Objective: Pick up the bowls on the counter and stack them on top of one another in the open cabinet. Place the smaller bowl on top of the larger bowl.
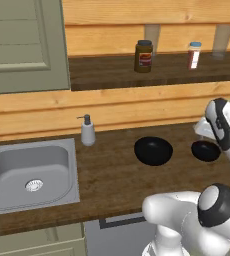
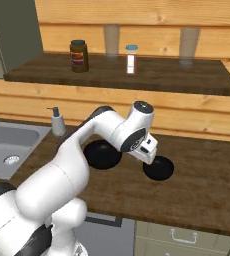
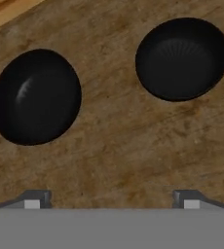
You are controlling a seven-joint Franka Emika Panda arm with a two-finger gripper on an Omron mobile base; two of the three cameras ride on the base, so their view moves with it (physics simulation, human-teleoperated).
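Observation:
Two glossy black bowls sit upright and apart on the dark wood counter (image 1: 114,177). The larger bowl (image 1: 153,151) (image 2: 101,155) (image 3: 36,96) is on the left, partly behind my arm in the right base view. To its right lies the smaller bowl (image 1: 205,150) (image 2: 159,168) (image 3: 182,58). My gripper (image 1: 203,129) (image 2: 148,151) (image 3: 113,199) hovers above the counter between them, nearer the smaller bowl. It is open and holds nothing. The open cabinet (image 1: 112,72) (image 2: 167,75) is above, on the wall.
On the cabinet shelf stand a brown jar (image 1: 143,56) (image 2: 79,56), a small blue-capped bottle (image 1: 194,55) (image 2: 131,59) and two clear glasses (image 1: 152,35). A steel sink (image 1: 27,172) and a soap dispenser (image 1: 88,131) (image 2: 57,122) are at the left.

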